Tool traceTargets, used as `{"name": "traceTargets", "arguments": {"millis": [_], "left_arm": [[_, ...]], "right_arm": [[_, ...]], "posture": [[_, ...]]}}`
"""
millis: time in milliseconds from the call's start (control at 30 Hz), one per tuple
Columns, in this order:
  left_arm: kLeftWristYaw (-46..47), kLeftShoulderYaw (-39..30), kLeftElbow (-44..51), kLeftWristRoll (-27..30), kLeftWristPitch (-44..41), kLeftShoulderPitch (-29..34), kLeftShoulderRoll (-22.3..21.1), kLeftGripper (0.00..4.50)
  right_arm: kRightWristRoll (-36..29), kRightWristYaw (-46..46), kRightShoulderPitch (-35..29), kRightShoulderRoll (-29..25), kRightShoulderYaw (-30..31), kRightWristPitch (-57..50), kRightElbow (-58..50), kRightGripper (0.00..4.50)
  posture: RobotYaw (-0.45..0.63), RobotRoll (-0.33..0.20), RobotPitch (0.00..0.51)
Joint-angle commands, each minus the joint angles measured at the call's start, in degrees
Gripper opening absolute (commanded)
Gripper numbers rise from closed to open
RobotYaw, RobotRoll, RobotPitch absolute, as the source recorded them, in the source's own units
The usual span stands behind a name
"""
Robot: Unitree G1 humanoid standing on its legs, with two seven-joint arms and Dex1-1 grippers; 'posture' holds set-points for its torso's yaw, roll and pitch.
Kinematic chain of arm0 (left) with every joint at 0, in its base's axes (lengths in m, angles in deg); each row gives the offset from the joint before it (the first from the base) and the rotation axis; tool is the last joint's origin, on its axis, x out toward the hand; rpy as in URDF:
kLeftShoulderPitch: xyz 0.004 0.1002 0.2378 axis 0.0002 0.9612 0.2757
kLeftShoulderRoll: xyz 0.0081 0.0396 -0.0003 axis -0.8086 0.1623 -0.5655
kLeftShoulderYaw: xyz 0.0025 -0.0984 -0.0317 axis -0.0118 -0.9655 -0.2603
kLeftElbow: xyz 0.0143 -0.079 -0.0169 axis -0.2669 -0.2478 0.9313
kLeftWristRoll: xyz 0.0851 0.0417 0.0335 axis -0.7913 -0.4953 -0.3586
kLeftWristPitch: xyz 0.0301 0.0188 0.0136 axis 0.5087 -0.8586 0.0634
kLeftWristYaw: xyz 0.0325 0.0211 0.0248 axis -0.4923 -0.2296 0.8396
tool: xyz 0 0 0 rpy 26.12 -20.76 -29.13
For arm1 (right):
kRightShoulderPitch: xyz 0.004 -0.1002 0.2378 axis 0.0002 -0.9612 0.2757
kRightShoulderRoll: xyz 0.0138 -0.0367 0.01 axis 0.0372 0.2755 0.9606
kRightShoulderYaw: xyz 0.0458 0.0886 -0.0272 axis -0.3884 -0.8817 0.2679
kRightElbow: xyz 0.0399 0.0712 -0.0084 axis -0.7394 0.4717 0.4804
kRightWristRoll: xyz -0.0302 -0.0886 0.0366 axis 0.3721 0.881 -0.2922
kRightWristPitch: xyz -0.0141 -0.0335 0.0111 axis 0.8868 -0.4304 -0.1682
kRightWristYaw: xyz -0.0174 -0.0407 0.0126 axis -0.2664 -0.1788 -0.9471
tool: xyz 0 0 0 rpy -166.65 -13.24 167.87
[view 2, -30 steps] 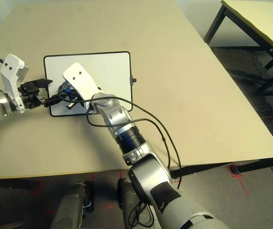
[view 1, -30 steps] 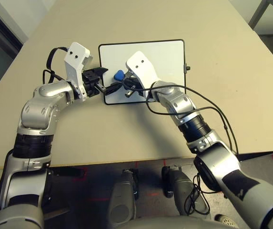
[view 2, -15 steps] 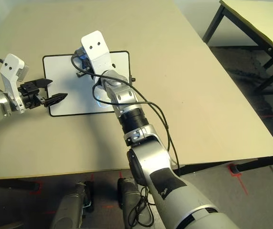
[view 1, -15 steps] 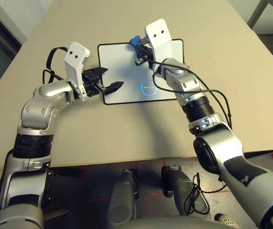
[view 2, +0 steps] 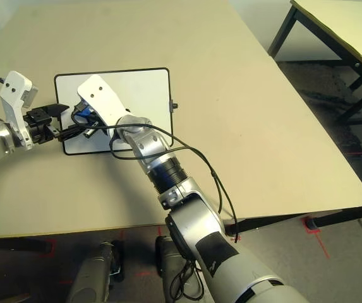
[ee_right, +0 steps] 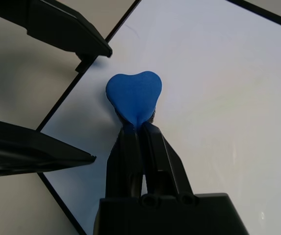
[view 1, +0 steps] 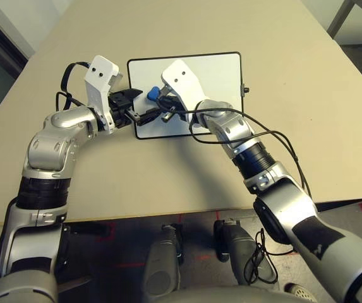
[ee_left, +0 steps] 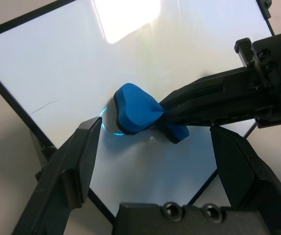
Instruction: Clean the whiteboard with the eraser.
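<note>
The whiteboard [view 1: 218, 79] lies flat on the beige table, its white face bordered by a thin black frame. My right gripper [view 1: 157, 101] is shut on the blue eraser [view 1: 149, 95], pinching its narrow middle and holding it against the board's left part. From the right wrist, the eraser [ee_right: 133, 95] fans out beyond the closed fingertips [ee_right: 130, 134]. My left gripper [view 1: 140, 106] is open at the board's left edge, one finger on each side of the eraser [ee_left: 135, 115] without touching it. A faint light-blue arc [ee_left: 103, 113] shows on the board beside the eraser.
A small black knob [view 1: 246, 89] sticks out from the board's right side. A black cable [view 1: 282, 142] loops off my right forearm over the table. A second table [view 2: 338, 25] stands off to the right. Bare tabletop [view 1: 307, 95] lies right of the board.
Half a second ago my right gripper held the eraser at the board's far edge; it has swept back to the left part. The board has slid slightly left. My left gripper stayed put.
</note>
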Motion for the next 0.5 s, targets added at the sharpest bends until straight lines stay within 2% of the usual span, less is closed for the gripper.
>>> {"name": "traceTargets", "arguments": {"millis": [33,167,400,500], "left_arm": [[0.12,0.03,-0.14,-0.38,0.27,0.28,0.1,4.5],[0.26,0.07,-0.16,-0.43,0.32,0.28,0.24,4.5],[0.06,-0.09,-0.27,-0.48,0.3,0.44,-0.35,4.5],[-0.13,-0.08,-0.75,-0.74,0.45,0.3,-0.84,4.5]], "right_arm": [[1.26,-0.88,-1.76,0.13,0.06,-1.53,4.49,0.0],[0.5,-3.44,1.48,-0.07,-3.07,2.24,7.22,0.0],[-2.21,-8.68,10.91,-0.23,-11.26,11.02,14.21,0.0],[-2.25,-9.37,12.57,-0.16,-12.55,13.01,16.11,0.0]], "posture": [[0.04,0.0,0.229],[0.04,0.0,0.232],[0.04,0.0,0.237],[0.04,0.0,0.236]]}}
